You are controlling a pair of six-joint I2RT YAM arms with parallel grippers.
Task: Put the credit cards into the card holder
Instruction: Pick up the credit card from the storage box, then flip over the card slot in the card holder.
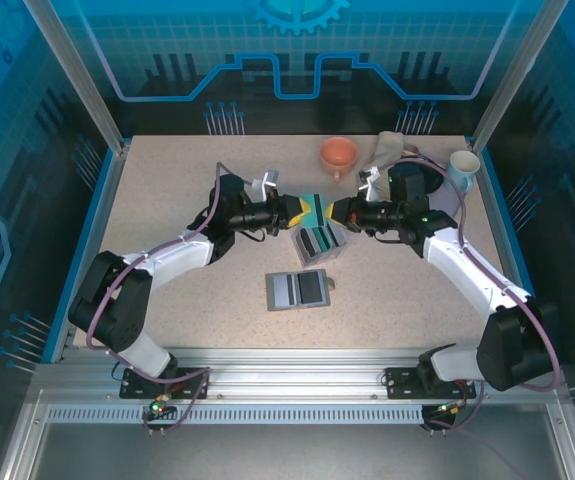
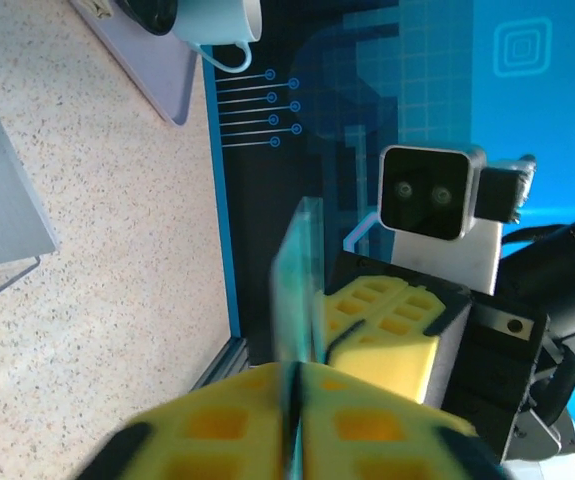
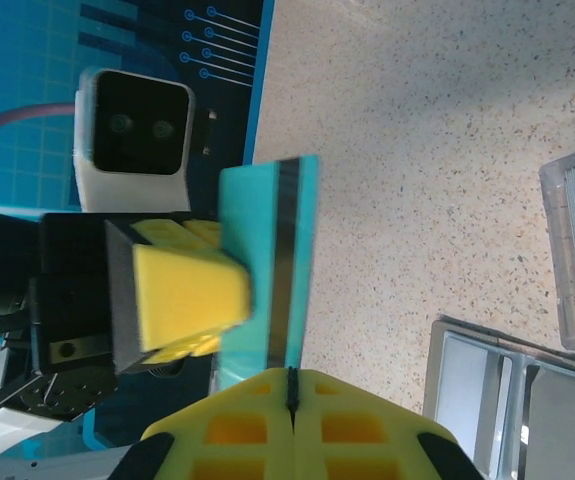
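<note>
1. Both arms meet in the middle of the top view. The left gripper (image 1: pixel 302 212) comes in from the left and the right gripper (image 1: pixel 337 212) from the right, tips nearly nose to nose.
2. The teal card (image 1: pixel 314 207) sits right between them, held roughly flat, face up. The right wrist view shows a dark stripe running down its face.
3. Left gripper: jaws pressed together on the card's edge. In the left wrist view the yellow pads (image 2: pixel 227 420) at the bottom of the frame sandwich the thin card with no gap.
4. Right gripper: shut but empty, its tips just short of the same card at the bottom centre of its own wrist view.
5. So the card is held by the left gripper only.
6. Just below the card in the top view is a clear box (image 3: pixel 555 250) holding a stack of cards (image 1: pixel 317 243) on edge, dark and whitish ones.
7. Lower still, around centre frame, the grey card holder (image 1: pixel 297 289) lies flat and open on the table (image 1: pixel 167 200). It has two compartments; the right one looks dark, and I can't tell if that's a card.
8. Near the top edge there's an orange cup (image 1: pixel 338 153), and a pale mug (image 1: pixel 464 168) at the upper right, both well apart from the card.
</note>
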